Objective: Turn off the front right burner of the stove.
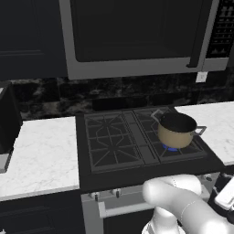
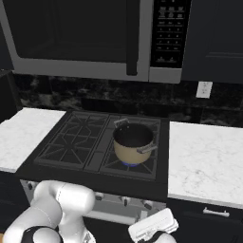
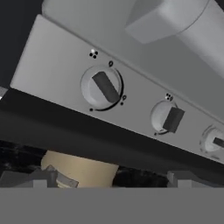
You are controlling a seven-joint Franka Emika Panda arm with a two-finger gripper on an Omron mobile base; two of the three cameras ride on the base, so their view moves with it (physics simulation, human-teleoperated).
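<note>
The stove (image 1: 114, 173) sits between two white marble counters (image 1: 41, 155), below a steel-framed microwave (image 1: 137, 36). The front right burner (image 1: 170, 147) glows blue under a tan pot (image 1: 176, 130) with a dark interior, which stands at about four o'clock on the cooktop in the left base view. In the hand view the steel knob panel (image 3: 57, 65) runs tilted from ten o'clock down toward four o'clock, upside down, with one knob (image 3: 101, 87) near centre, a second (image 3: 168, 118) at three o'clock of it, and a third (image 3: 215, 142) at the right edge. The gripper (image 3: 112, 179) faces the panel; its fingertips (image 3: 183, 178) are wide apart, gripping nothing.
</note>
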